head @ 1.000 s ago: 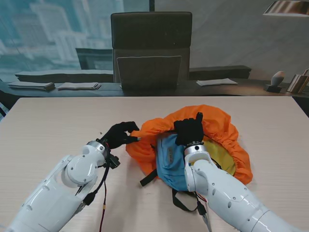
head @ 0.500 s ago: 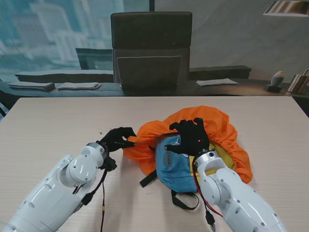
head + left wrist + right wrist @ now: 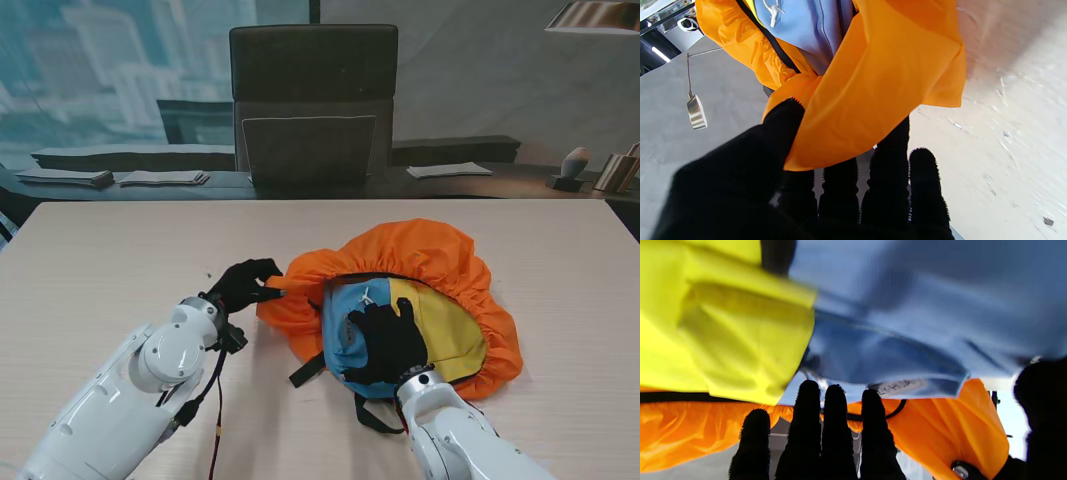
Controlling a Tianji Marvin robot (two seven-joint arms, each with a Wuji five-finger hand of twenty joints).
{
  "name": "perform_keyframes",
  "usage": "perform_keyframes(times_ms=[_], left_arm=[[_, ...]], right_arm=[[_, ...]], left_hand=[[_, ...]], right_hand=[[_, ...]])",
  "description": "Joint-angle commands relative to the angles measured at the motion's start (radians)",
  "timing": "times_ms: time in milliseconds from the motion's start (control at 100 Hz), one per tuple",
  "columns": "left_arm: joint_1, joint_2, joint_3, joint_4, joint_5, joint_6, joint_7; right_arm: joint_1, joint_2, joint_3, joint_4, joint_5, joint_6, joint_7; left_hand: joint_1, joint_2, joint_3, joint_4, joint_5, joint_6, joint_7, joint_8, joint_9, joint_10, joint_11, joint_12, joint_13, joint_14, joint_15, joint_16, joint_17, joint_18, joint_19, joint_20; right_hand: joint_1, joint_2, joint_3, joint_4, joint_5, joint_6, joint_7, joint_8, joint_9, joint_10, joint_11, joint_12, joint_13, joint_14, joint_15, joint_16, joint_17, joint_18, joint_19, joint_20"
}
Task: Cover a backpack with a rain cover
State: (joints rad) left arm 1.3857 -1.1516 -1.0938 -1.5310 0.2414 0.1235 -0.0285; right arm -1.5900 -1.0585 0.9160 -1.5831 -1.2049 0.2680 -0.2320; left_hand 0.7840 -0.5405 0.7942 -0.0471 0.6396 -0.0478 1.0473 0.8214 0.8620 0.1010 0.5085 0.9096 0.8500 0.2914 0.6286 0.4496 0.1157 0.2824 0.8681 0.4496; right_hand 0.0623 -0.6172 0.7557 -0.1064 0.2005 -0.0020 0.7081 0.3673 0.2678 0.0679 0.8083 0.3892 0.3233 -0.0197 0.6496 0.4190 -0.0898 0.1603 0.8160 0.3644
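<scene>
1. Stand view: the backpack (image 3: 400, 320), blue on its left half and yellow on its right, is seen at the table's (image 3: 100, 250) centre, slightly toward 4 o'clock. The orange rain cover (image 3: 440, 255) is wrapped around its far and right sides, from about 9 o'clock round to 5 o'clock. The near-left edge, with the black straps (image 3: 372, 420), is not yet covered.

2. Stand view, hands: the left hand (image 3: 243, 284) is closed on a pulled-out flap of the rain cover at the backpack's 9 o'clock. The right hand (image 3: 385, 340) is laid with fingers spread on the blue panel; nothing is seen to be gripped by it.

3. Left wrist view: the orange flap is pinched between the thumb (image 3: 780, 126) and the fingers (image 3: 893, 160), with the blue panel showing beyond the fold. The pinch looks shallow, so a deeper bite on the hem is advised before any hard pull.

4. Right wrist view: the fingertips (image 3: 835, 400) are held extended just at the blue fabric near a white label (image 3: 900, 386), with the elastic-edged orange hem beyond. Whether firm pressure is applied cannot be told.

5. Step judged in hand: the hem is to be stretched over the near-left corner. The backpack should be pinned steadily by the right hand while the flap is drawn outward toward 8 o'clock, then under the edge, so that the elastic is not snapped back.
</scene>
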Motion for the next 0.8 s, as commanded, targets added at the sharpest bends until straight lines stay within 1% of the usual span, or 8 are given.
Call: perform_keyframes(times_ms=[0,180,290,350,390,450,550,790], left_arm=[[0.002,-0.001,-0.002,-0.002,-0.003,0.004,-0.023],[0.000,-0.001,-0.002,0.002,-0.003,0.016,-0.028],[0.001,0.002,-0.006,-0.003,0.003,0.018,-0.035],[0.000,0.004,-0.007,-0.006,0.005,0.023,-0.041],[-0.003,0.005,-0.007,-0.004,0.011,0.026,-0.044],[-0.008,0.005,-0.005,0.000,0.015,0.033,-0.047],[-0.018,0.012,0.001,0.008,0.051,0.034,-0.060],[-0.036,0.042,0.017,0.016,0.214,0.041,-0.110]], right_arm=[[-0.002,0.001,-0.012,0.019,0.013,-0.014,0.028],[0.039,0.005,-0.074,0.064,0.011,0.026,0.054],[0.072,-0.006,-0.105,0.121,0.039,0.028,-0.025],[0.087,-0.008,-0.116,0.144,0.046,0.020,-0.055],[0.094,-0.010,-0.121,0.155,0.048,0.021,-0.064],[0.107,-0.015,-0.132,0.177,0.059,0.020,-0.097],[0.119,-0.020,-0.139,0.196,0.065,0.012,-0.141],[0.114,-0.031,-0.080,0.184,0.067,-0.065,-0.249]], left_hand=[[0.032,0.026,0.017,0.012,0.034,-0.005,0.058,0.006,-0.015,0.004,0.015,0.003,-0.006,0.016,0.002,-0.002,-0.022,-0.017,-0.017,-0.012],[0.034,0.030,0.011,0.012,0.031,-0.003,0.058,0.006,-0.017,0.004,0.015,0.005,-0.008,0.019,0.008,0.002,-0.021,-0.014,-0.012,-0.010],[0.034,0.031,0.005,0.015,0.029,-0.007,0.057,0.008,-0.019,0.002,0.017,0.007,-0.011,0.019,0.028,0.015,-0.013,0.002,0.007,-0.001],[0.038,0.036,-0.007,0.017,0.027,-0.009,0.055,0.011,-0.028,-0.003,0.015,0.011,-0.029,0.016,0.059,0.043,-0.023,0.030,0.034,0.014],[0.039,0.039,-0.013,0.018,0.025,-0.013,0.053,0.013,-0.026,-0.007,0.014,0.012,-0.043,0.032,0.070,0.057,-0.032,0.036,0.040,0.018],[0.044,0.038,-0.014,0.019,0.024,-0.010,0.052,0.014,-0.031,-0.005,0.012,0.015,-0.054,0.029,0.076,0.067,-0.052,0.045,0.031,0.015],[0.041,0.041,-0.020,0.019,0.023,-0.015,0.050,0.016,-0.030,-0.011,0.011,0.017,-0.057,0.022,0.083,0.075,-0.054,0.048,0.026,0.013],[0.023,0.043,-0.034,0.029,0.025,-0.053,0.027,0.006,-0.042,-0.022,0.002,0.007,-0.083,0.004,0.072,0.081,-0.058,0.039,0.022,0.010]], right_hand=[[-0.054,0.010,0.009,-0.018,-0.037,0.029,-0.001,-0.025,-0.041,0.018,-0.014,-0.016,-0.055,-0.001,-0.024,-0.022,-0.020,0.000,-0.045,0.020],[0.002,-0.021,0.028,0.015,0.028,0.012,0.052,-0.026,0.041,0.038,0.003,-0.011,0.065,0.051,-0.039,-0.033,-0.008,0.020,0.007,0.060],[0.398,-0.038,-0.106,0.059,0.254,-0.042,0.130,0.009,0.312,0.022,0.052,0.026,0.270,0.058,-0.030,-0.028,0.002,0.033,0.219,0.029],[0.373,-0.186,0.409,-0.036,0.379,-0.091,0.157,0.033,0.460,0.009,0.075,0.038,0.378,0.065,0.005,-0.020,0.018,0.044,0.321,-0.001],[0.373,-0.243,0.567,-0.072,0.458,-0.121,0.178,0.045,0.551,-0.003,0.095,0.042,0.442,0.058,0.052,-0.004,0.037,0.051,0.357,0.003],[0.483,-0.321,0.594,-0.242,0.565,-0.242,0.387,-0.108,0.742,-0.011,0.116,-0.003,0.554,0.039,0.114,0.002,0.087,0.060,0.398,0.025],[0.531,-0.298,0.634,-0.226,0.763,-0.324,0.431,-0.046,0.928,-0.002,0.111,0.069,0.674,0.041,0.186,-0.025,0.149,0.069,0.433,0.055],[0.503,-0.319,0.731,-0.246,0.789,-0.324,0.414,0.122,0.924,0.025,0.159,0.180,0.671,0.064,0.295,-0.011,0.148,0.070,0.448,0.070]])
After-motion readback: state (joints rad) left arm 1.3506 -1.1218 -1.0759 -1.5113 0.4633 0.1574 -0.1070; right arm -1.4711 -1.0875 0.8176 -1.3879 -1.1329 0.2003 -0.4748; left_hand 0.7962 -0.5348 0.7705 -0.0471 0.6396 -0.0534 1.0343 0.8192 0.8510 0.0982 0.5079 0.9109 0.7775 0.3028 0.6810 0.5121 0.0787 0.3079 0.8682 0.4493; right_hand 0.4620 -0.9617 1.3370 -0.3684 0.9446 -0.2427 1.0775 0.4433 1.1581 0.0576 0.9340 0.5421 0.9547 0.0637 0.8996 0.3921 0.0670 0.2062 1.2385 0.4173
